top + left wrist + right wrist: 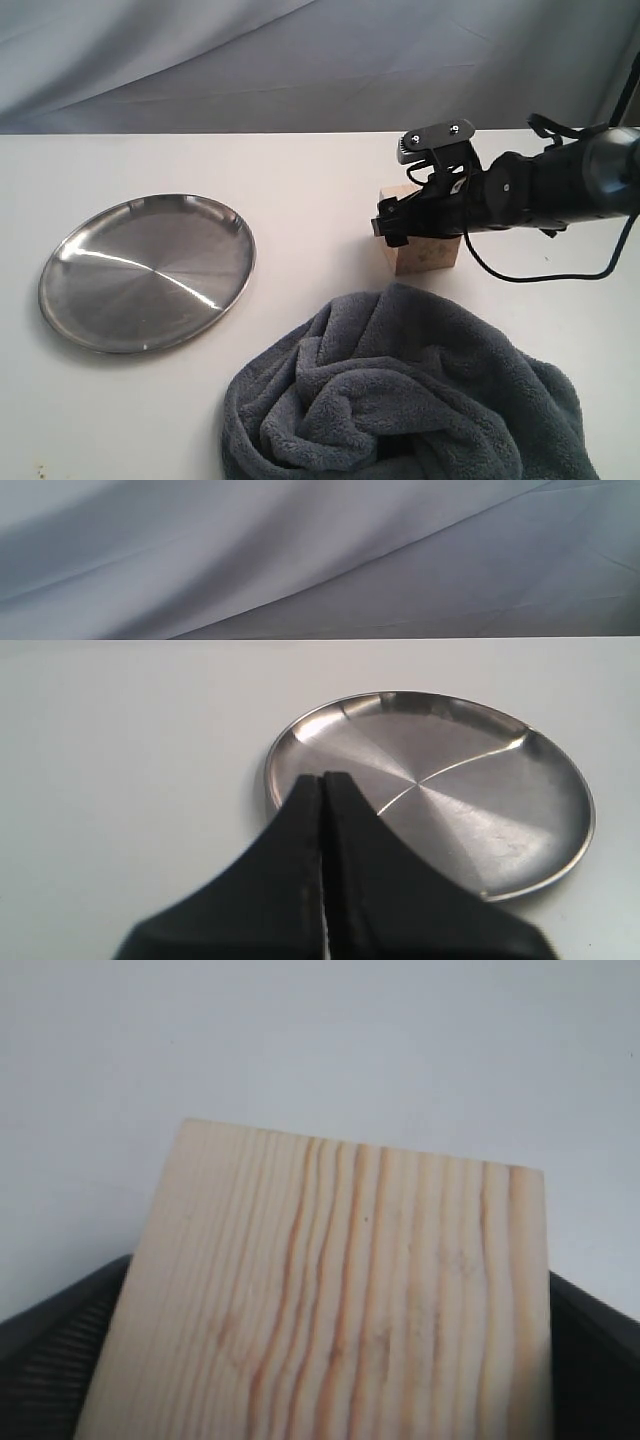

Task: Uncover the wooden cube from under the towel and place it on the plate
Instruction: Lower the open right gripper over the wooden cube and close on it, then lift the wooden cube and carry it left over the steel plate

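Note:
The wooden cube point(428, 256) stands uncovered right of centre, just behind the towel point(400, 400), which lies crumpled in a heap at the front right. My right gripper point(396, 226) reaches in from the right and is shut on the cube. In the right wrist view the cube's grained face point(340, 1290) fills the space between the black fingers point(60, 1360). The cube rests on the table. The steel plate point(147, 272) sits bare on the left. My left gripper point(323, 777) is shut and holds nothing, its tips short of the plate.
The white table point(300, 170) runs back to a grey-blue cloth backdrop point(300, 60). The right arm's black cable point(540, 275) loops over the table behind the towel. The left arm is out of the exterior view.

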### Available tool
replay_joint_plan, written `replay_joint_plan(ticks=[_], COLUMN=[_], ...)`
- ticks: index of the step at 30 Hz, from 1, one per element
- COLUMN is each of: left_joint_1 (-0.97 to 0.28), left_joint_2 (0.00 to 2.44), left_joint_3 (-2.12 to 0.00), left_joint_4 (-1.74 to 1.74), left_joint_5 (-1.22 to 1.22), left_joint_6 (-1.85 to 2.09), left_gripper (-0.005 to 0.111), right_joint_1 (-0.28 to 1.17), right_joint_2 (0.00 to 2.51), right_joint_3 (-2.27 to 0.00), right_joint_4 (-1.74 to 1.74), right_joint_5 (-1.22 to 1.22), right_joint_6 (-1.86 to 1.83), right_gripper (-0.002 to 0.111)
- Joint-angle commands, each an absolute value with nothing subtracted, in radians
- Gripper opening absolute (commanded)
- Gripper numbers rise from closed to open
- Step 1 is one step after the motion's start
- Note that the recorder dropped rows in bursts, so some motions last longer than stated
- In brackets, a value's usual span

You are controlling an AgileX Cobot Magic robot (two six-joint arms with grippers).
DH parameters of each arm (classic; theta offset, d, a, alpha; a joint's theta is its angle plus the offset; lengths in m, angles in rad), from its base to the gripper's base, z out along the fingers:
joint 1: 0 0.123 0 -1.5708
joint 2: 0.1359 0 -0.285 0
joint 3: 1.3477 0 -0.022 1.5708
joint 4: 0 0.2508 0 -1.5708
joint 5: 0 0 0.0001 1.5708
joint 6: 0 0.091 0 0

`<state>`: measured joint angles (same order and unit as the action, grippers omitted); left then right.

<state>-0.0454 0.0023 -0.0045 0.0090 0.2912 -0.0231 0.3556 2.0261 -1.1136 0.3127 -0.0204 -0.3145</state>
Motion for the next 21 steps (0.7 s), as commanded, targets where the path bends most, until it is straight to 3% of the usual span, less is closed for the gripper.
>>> replay_joint_plan(ticks=[1,21], left_joint_1=[-0.051,-0.051], left_joint_2=[0.000,0.000], left_joint_3=[0.000,0.000], left_joint_4=[0.006,0.006], left_joint_5=[0.284,0.284], left_joint_6=[-0.024,-0.024], left_gripper=[0.000,0.000], right_joint_1=[0.350,0.379], right_joint_2=[1.979,1.802], right_joint_3=[-1.119,-1.119], right_joint_4=[0.321,0.264], right_joint_5=[-0.006,0.121], right_joint_6=[-0.312,-0.380], right_gripper=[0.000,0.000])
